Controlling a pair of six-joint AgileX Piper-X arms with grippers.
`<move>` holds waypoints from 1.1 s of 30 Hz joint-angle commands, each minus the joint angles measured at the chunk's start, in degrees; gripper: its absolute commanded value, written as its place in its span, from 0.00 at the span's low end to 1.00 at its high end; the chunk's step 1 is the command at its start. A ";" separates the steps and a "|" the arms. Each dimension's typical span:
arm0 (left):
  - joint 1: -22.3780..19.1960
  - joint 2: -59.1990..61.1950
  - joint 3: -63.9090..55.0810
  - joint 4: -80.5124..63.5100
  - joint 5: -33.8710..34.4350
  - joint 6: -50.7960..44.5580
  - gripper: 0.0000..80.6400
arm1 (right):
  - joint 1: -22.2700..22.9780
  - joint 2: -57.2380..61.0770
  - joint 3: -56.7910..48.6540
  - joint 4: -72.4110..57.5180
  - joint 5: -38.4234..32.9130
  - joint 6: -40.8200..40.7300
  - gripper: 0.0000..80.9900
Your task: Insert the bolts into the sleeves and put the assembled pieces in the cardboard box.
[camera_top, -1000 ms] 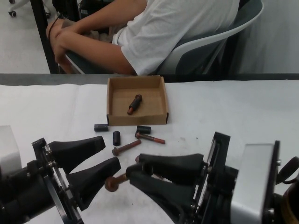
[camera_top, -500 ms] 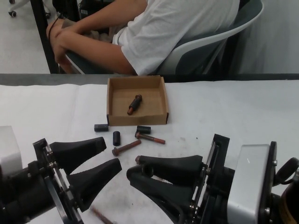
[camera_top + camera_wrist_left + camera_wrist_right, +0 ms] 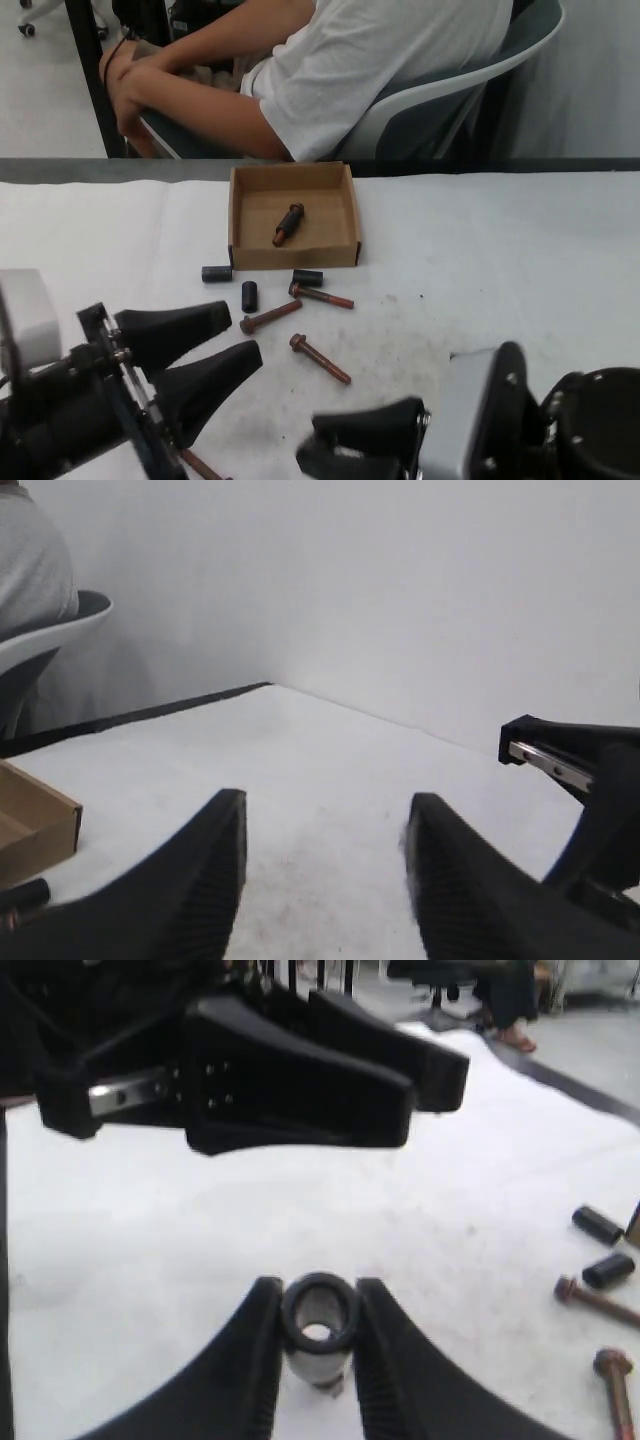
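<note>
Now left end effector point(image 3: 327, 808) spread; right end effector point(image 3: 318, 1295) pinching sleeve point(image 3: 320, 1358); cardboard box point(image 3: 295, 255) near far edge of bench point(image 3: 500, 250).

High camera looks forward-down; wrist cameras skim bench point(image 3: 500, 230) closely.

Your left gripper point(image 3: 240, 333) has matte black fingers point(image 3: 200, 880) tapering to blunt tips, with finely ribbed inner faces. Its black mounting plate point(image 3: 118, 375) carries small silver screws, and its housing point(image 3: 25, 312) is white. Your right gripper point(image 3: 318, 1292) has matching black fingers, a silver-grey casing point(image 3: 465, 420) and a rounded black wrist point(image 3: 598, 430).
</note>
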 commanded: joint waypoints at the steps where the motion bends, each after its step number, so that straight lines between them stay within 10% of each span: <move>1: 0.12 0.16 -3.70 12.28 -1.43 1.42 0.57 | -0.05 -0.56 -0.60 3.91 -1.11 3.46 0.00; 7: 0.12 -4.98 -11.33 40.71 -1.43 3.93 0.57 | -0.05 -1.13 -0.60 7.34 -8.28 12.07 0.00; 17: 0.12 -20.25 -35.93 106.69 -17.95 38.50 0.57 | -0.05 -12.70 -0.83 18.20 -10.87 19.63 0.00; 33: -6.74 -19.82 -44.34 126.74 -24.48 49.37 0.52 | 0.05 -21.68 -10.14 46.77 -17.79 12.32 0.00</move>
